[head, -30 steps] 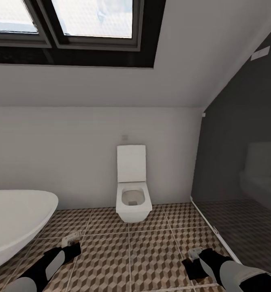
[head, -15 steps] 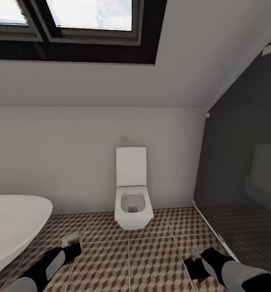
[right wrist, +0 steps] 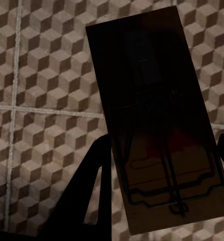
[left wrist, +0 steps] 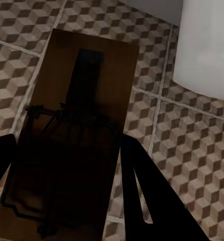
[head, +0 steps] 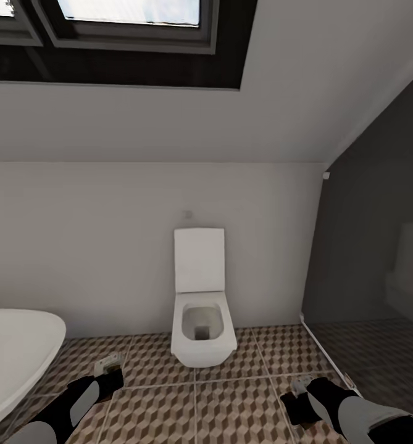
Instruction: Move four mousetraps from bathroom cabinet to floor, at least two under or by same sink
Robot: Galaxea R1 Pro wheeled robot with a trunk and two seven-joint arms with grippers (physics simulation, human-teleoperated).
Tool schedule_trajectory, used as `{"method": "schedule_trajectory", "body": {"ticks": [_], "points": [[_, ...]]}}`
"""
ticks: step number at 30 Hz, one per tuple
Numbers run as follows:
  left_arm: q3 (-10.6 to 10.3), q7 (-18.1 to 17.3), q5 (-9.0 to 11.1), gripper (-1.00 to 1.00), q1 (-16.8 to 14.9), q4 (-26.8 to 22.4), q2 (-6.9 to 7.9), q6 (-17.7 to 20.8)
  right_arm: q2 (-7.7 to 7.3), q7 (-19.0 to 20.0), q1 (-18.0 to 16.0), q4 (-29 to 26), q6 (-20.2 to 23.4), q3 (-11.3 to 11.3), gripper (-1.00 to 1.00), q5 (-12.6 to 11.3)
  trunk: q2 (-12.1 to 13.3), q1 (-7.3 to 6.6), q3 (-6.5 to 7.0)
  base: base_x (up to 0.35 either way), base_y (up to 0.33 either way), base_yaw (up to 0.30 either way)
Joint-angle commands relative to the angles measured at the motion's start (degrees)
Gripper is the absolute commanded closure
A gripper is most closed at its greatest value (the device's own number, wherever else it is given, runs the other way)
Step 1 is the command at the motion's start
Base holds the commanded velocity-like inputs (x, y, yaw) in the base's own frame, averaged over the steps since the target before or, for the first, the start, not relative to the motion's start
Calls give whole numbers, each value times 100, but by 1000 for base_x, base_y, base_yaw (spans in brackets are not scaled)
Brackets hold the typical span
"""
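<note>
Two mousetraps in transit, one gripped in each set of jaws.

Left mousetrap (left wrist: 67, 140) and right mousetrap (right wrist: 152, 120) ride above the bathroom floor (head: 231, 407); hold level, locate the sink before lowering.

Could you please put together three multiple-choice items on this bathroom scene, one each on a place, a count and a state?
1. Where is the toilet?
A. against the far white wall
B. inside the bathtub
C. under the window frame on the ceiling

2. How many mousetraps are being carried?
A. none
B. one
C. two

3. What state is the toilet lid in?
A. raised
B. closed
C. missing

Key: 1 A, it stands on the bathroom floor by the wall. 2 C, the left gripper holds a mousetrap and the right gripper holds another mousetrap. 3 A, the bowl is open.
</note>
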Motion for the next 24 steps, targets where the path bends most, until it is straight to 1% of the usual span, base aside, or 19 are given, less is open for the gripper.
{"method": "schedule_trajectory", "body": {"ticks": [1,11,14,18,21,24], "points": [[-45,27,45,100,-2,-13,7,18,-10,27,-7,7,11,50,100,-74,-3,3,-7,322,0,0],[-45,27,45,100,-2,-13,7,11,-39,30,-7,7,4,50,100,-74,-3,3,-7,309,0,0],[-45,22,48,100,-2,-13,5,10,-41,34,-7,7,4,50,100,-74,-3,3,-7,126,0,5],[-45,19,53,100,-2,-13,0,5,-48,30,-7,7,8,50,100,-74,-3,3,-7,45,0,140],[-41,24,54,100,-2,-13,-1,2,-89,33,-7,7,11,50,100,-74,-3,3,-7,16,0,160],[-38,26,54,100,-2,-8,-1,0,-118,38,-7,6,12,50,100,-74,-3,3,-7,13,-5,58]]}}
